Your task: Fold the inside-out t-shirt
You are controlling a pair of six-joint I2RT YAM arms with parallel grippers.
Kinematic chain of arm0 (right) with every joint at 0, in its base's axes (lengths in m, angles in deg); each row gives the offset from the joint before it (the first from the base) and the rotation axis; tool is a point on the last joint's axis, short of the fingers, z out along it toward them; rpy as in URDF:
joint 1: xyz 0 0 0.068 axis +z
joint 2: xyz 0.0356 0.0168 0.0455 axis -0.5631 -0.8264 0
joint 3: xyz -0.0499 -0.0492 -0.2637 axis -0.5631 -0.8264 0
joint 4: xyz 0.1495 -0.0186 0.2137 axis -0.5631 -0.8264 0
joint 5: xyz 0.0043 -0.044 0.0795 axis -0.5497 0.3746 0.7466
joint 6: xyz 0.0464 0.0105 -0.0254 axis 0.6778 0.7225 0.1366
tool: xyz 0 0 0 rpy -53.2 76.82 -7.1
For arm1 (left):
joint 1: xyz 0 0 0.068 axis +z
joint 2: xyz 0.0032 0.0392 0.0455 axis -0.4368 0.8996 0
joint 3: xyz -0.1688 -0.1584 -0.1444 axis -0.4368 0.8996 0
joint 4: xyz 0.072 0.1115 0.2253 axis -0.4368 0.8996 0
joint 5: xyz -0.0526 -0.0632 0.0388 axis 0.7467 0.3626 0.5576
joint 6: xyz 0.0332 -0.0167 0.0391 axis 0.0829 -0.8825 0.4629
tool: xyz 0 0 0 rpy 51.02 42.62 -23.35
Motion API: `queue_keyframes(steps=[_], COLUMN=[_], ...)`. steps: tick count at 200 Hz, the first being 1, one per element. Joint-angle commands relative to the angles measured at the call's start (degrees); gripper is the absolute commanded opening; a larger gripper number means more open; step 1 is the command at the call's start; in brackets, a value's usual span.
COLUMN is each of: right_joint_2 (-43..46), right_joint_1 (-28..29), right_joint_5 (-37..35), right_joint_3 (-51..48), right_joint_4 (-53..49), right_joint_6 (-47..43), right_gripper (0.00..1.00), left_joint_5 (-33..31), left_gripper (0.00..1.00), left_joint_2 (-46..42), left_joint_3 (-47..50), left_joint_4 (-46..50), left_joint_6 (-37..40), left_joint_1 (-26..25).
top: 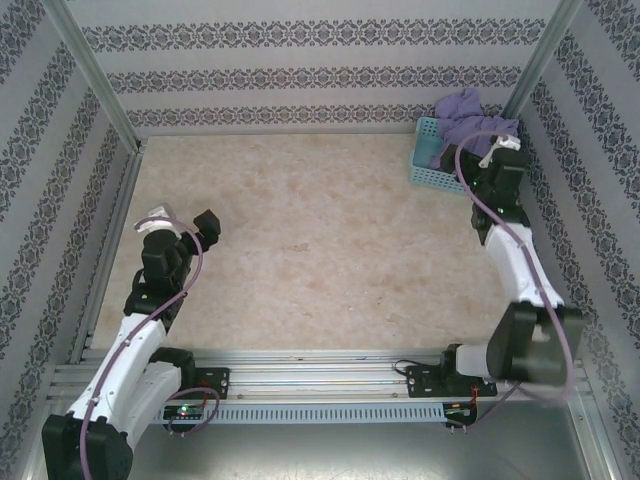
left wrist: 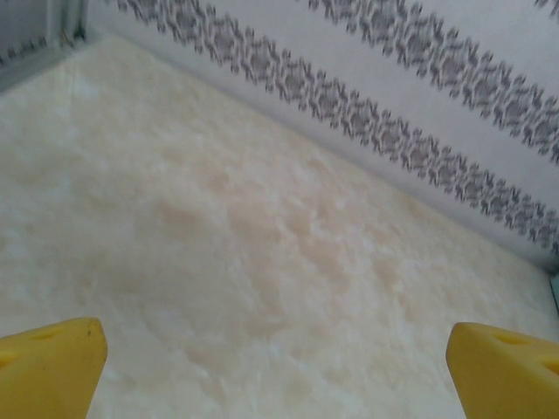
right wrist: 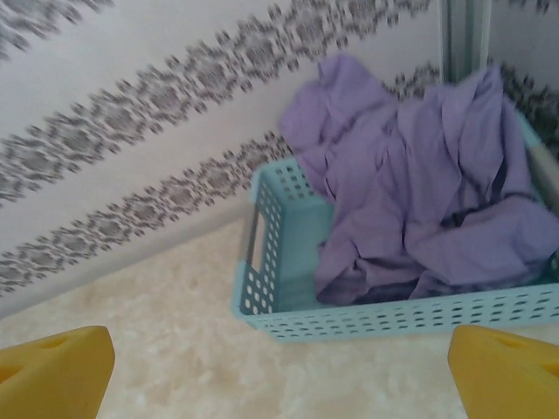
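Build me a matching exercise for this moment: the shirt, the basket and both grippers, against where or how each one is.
Column A
1. t-shirt
2. basket
3. left gripper
4. right gripper

Column B
a. open, facing the basket
b. lavender, crumpled in a heap
c. light blue, at the far right corner of the table
d. open above bare table, left side

Pairs: 1-b; 2-c; 3-d; 4-a
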Motion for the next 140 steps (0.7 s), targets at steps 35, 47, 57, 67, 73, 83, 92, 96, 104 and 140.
queue_keyframes(steps=[35, 47, 57, 67, 73, 83, 92, 96, 104, 140], right_joint_2=[-22.3, -27.0, -30.9, -34.6, -36.8, -40.1, -42.9, -44.2, -47.1, -57.6], right_joint_1=[-0.9, -1.5, -2.0, -2.1, -2.2, -2.2, -2.3, -2.3, -2.4, -2.8], right_joint_5=[-10.4, -10.8, -10.8, -10.5, -10.6, -10.9, -11.3, -11.7, -12.5, -11.2], right_joint_3=[18.9, 23.3, 27.3, 31.6, 34.1, 38.5, 42.3, 44.0, 48.5, 63.9], right_joint_4=[-7.6, -9.5, -11.4, -13.4, -14.9, -17.4, -19.9, -21.5, -24.9, -34.2], right_joint_6=[3.4, 4.7, 5.4, 5.7, 5.8, 6.1, 6.5, 6.9, 7.5, 9.7], right_gripper=[0.98, 0.98, 0.98, 0.98, 0.98, 0.98, 0.98, 0.98, 0.98, 0.98], left_joint_5=[10.7, 10.8, 10.7, 10.2, 9.9, 9.8, 9.5, 9.5, 9.5, 9.4], left_gripper=[1.0, 1.0, 1.0, 1.0, 1.0, 1.0, 1.0, 1.0, 1.0, 1.0], left_joint_2=[5.6, 5.4, 5.1, 4.8, 4.7, 4.8, 5.1, 5.3, 5.7, 8.1], left_joint_3=[-6.0, -5.9, -5.5, -5.1, -4.9, -4.7, -4.5, -4.5, -4.5, -4.9], left_joint_4=[7.9, 7.9, 7.8, 7.6, 7.4, 7.0, 6.4, 6.2, 5.5, 2.6], left_joint_6=[-1.3, -1.5, -1.6, -1.7, -1.7, -1.7, -1.7, -1.6, -1.7, -1.9], left_joint_1=[-0.1, -0.1, -0.2, -0.2, -0.2, -0.3, -0.3, -0.3, -0.3, -0.4])
